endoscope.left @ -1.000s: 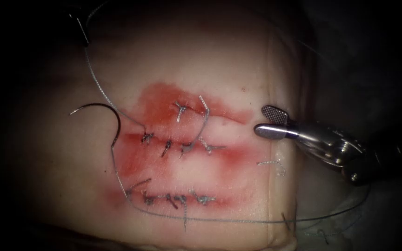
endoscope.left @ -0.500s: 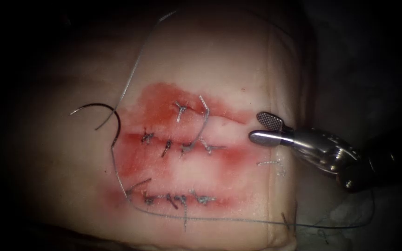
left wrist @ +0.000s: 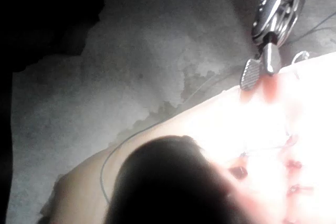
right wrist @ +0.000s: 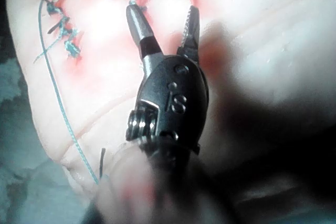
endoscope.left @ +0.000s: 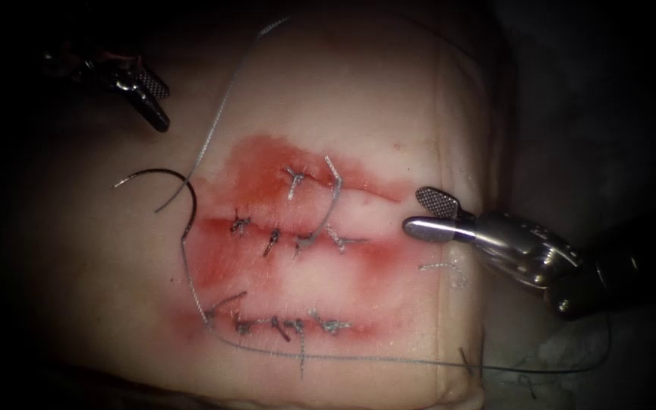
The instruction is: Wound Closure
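The right arm's shiny steel needle driver has its two jaws spread apart and grasps nothing; its tips hover just over the pale pink pork tissue, at the right end of the red-stained cut. The same tool appears in the right wrist view with the jaws apart, and in the left wrist view. The left arm's dark needle driver is far from the right one, on the left side of the cut, its jaws released and empty. The thin curved dark metal needle lies free on the tissue below the left jaws, held by no tool. The grey braided thread runs from it in long loops around the stitches.
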Motion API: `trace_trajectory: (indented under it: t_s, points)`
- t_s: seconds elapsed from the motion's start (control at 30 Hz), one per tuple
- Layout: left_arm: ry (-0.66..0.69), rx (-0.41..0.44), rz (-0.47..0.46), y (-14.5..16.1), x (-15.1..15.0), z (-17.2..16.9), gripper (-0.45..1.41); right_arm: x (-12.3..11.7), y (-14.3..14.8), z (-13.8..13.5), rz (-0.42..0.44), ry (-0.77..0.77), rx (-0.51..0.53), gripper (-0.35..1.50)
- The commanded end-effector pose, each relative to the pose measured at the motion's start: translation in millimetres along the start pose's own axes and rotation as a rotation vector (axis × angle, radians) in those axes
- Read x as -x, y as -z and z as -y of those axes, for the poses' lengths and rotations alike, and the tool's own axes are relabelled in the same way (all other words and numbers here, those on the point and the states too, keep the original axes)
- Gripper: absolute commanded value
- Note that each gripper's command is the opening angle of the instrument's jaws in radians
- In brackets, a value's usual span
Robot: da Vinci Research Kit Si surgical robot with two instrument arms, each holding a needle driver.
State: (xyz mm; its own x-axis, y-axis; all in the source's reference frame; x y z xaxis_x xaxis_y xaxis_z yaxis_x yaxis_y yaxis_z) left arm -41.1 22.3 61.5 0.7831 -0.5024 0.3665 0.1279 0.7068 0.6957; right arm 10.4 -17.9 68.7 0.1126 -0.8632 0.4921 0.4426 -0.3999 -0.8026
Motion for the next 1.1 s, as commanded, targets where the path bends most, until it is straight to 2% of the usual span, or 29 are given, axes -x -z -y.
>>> trace_trajectory:
  t_s: [0.03,0.07,0.13,0.17,0.2,0.23,0.27,0.3,0.33,0.37,0.43,0.47,0.53,0.57,0.6,0.63,0.67,0.7,0.77,0.83,0.97,1.03,1.1]
  points:
    - [0.024,-0.093,0.09,-1.1,1.0,2.3,0.41,-0.6,-0.6,-0.2,0.001,-0.001,0.002,1.47]
    - [0.089,-0.17,0.13,-1.5,1.3,3.9,0.44,-0.6,-0.6,-0.2,0.001,-0.001,0.002,1.47]
    - [0.19,-0.301,0.143,-1.8,1.7,5.4,0.49,-0.6,-0.6,-0.3,0.001,-0.001,0.002,1.47]
    - [0.175,-0.381,0.123,-1.8,2.0,5.9,0.49,-0.6,-0.6,-0.3,0.001,-0.002,0.002,1.47]
    - [0.165,-0.409,0.102,-1.7,2.0,6.2,0.59,-0.5,-0.6,-0.3,0.001,-0.002,0.002,1.47]
    - [0.099,-0.408,0.113,-1.7,2.0,6.5,0.84,-0.5,-0.6,-0.3,0.001,-0.002,0.002,1.47]
    - [0.063,-0.399,0.123,-1.8,1.9,6.8,1.23,-0.4,-0.6,-0.3,0.001,-0.003,0.002,1.47]
    - [0.01,-0.396,0.132,-1.9,1.7,7.0,1.38,-0.4,-0.6,-0.3,0.001,-0.003,0.002,1.47]
    - [-0.039,-0.4,0.147,-2.0,1.5,7.1,1.4,-0.5,-0.6,-0.3,0.001,-0.009,0.002,1.47]
    - [-0.075,-0.426,0.218,-2.8,0.1,7.7,1.4,-0.5,-0.6,-0.3,0.001,-0.008,0.002,1.47]
    - [-0.092,-0.413,0.307,-3.7,-1.4,8.4,1.4,-0.6,-0.6,-0.2,0.001,-0.013,0.002,1.47]
    - [-0.076,-0.406,0.391,-4.8,-2.7,8.7,1.4,-0.6,-0.6,-0.2,0.001,-0.019,0.002,1.47]
    - [-0.057,-0.441,0.484,-5.9,-3.5,8.3,1.26,-0.6,-0.6,-0.2,0.002,-0.025,0.002,1.47]
    - [-0.049,-0.435,0.499,-6.1,-3.5,7.9,1.25,-0.6,-0.6,-0.2,0.002,-0.025,0.002,1.47]
    - [-0.043,-0.42,0.505,-6.5,-3.4,7.3,1.14,-0.6,-0.6,-0.2,0.002,-0.025,0.002,1.47]
    - [-0.043,-0.42,0.505,-6.5,-3.4,7.3,1.14,-0.6,-0.6,-0.2,0.002,-0.025,0.002,1.47]
    - [-0.141,-0.366,0.547,-7.5,-3.2,6.4,1.06,-0.6,-0.6,-0.2,0.002,-0.031,0.002,1.47]
    - [-0.16,-0.337,0.57,-8.1,-3.2,6.1,1.06,-0.6,-0.6,-0.2,0.002,-0.031,0.002,1.47]
    - [-0.293,-0.198,0.638,-10.3,-3.1,5.0,1.03,-0.7,-0.6,-0.2,0.002,-0.036,0.002,1.47]
    - [-0.384,-0.134,0.67,-11.2,-2.7,4.4,0.94,-0.7,-0.7,-0.3,0.003,-0.036,0.001,1.47]
    - [-0.435,-0.064,0.74,-13.2,-1.4,3.1,0.78,-0.9,-0.8,-0.3,0.004,-0.047,0.001,1.47]
    - [-0.437,-0.053,0.737,-14.5,-1.0,2.5,0.86,-1.0,-0.9,-0.3,0.004,-0.046,0.0,1.47]
    - [-0.484,-0.047,0.73,-15.9,-1.4,2.1,0.83,-1.2,-0.9,-0.3,0.005,-0.051,0.0,1.45]
